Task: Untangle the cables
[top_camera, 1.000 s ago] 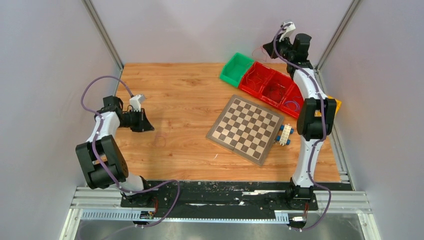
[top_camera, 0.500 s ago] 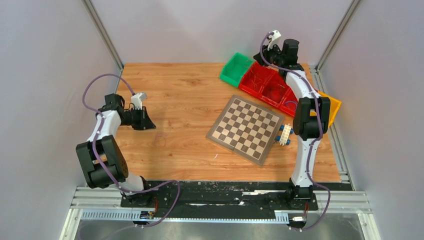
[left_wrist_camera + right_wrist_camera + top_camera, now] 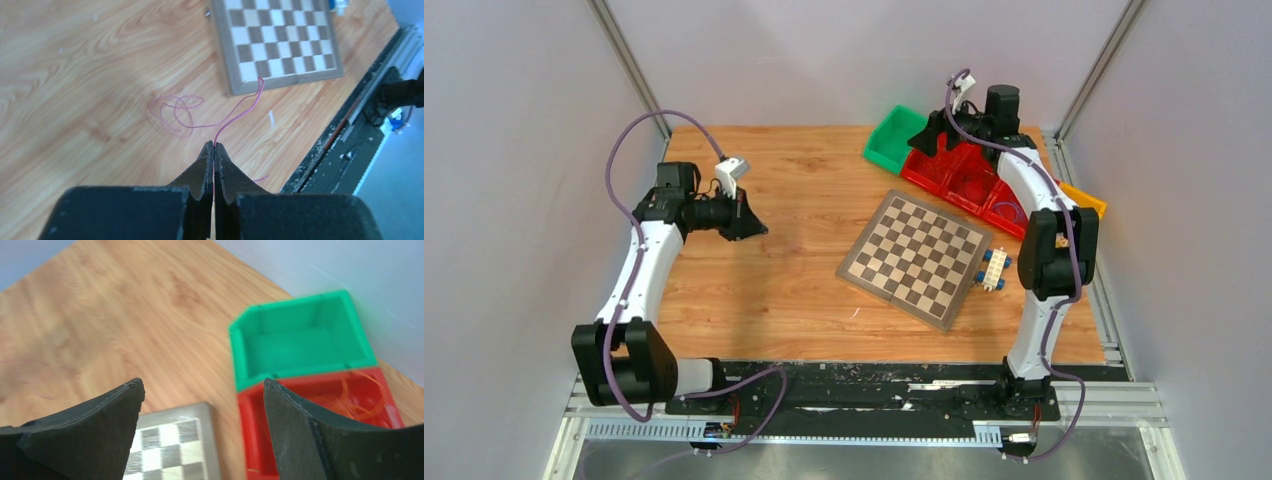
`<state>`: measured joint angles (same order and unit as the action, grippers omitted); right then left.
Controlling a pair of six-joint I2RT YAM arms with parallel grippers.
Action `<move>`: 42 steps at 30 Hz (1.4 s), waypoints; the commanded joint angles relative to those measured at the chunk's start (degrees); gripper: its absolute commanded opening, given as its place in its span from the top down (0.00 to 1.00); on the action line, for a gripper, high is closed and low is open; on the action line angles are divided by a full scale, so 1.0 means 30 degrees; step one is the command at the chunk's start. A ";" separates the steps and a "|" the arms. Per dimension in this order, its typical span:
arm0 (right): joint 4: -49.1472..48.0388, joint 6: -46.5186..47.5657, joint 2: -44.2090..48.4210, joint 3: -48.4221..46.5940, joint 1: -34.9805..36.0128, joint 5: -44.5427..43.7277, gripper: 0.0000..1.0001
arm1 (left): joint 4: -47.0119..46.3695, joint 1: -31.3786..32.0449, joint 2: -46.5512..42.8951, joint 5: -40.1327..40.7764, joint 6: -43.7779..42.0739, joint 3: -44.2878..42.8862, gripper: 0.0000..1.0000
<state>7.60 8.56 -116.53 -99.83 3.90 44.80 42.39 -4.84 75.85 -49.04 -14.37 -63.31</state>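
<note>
Jaws on the left pinch a pink cable (image 3: 230, 118) trailing loops across the worktop (image 3: 75, 60); right jaws gape empty above orange cables (image 3: 350, 401) in the red bin (image 3: 252, 432). Untangling looks partly done.

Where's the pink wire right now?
Left wrist view: the pink wire is pinched in the shut left pincer, its free end curling toward the chessboard over bare wood.

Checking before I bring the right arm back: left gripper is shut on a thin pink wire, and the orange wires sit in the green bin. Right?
Not the green bin: the right wrist view shows the orange wires in the red bin beside it. The left gripper is shut on the thin pink wire.
</note>
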 commanded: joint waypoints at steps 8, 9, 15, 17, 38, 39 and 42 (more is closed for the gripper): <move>0.2200 0.0489 0.2632 0.1554 0.3183 0.3935 0.10 | -0.1071 0.2274 0.0349 -0.0033 0.1373 -0.0349 1.00; 0.2374 0.0667 0.2632 0.1531 0.3332 0.3891 0.10 | -0.1024 0.2501 0.0818 0.0635 0.0911 -0.0184 1.00; 0.3333 0.1140 0.2308 0.1347 0.3882 0.3515 0.10 | -0.2213 0.4082 0.3108 0.1565 0.1072 0.1124 1.00; 0.3633 0.1495 0.2326 0.1496 0.4035 0.3487 0.11 | -0.2006 0.4508 0.4104 0.1380 0.1041 0.1068 0.97; 0.6434 1.0044 0.2562 0.3737 1.2226 -0.1083 0.10 | 0.1606 -0.1539 0.4976 -0.0705 0.0651 -0.0496 0.27; 0.6437 1.0288 0.2194 0.3734 1.2552 -0.1295 0.10 | 0.1575 -0.2082 0.4948 -0.0705 0.0877 -0.0579 0.27; 0.6382 1.0768 0.1268 0.3636 1.3190 -0.1663 0.08 | 0.1500 -0.2737 0.4967 -0.0691 0.1310 -0.0593 0.21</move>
<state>27.16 36.07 -109.32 -88.42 41.58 42.28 46.41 -11.40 92.75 -49.10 -12.43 -63.42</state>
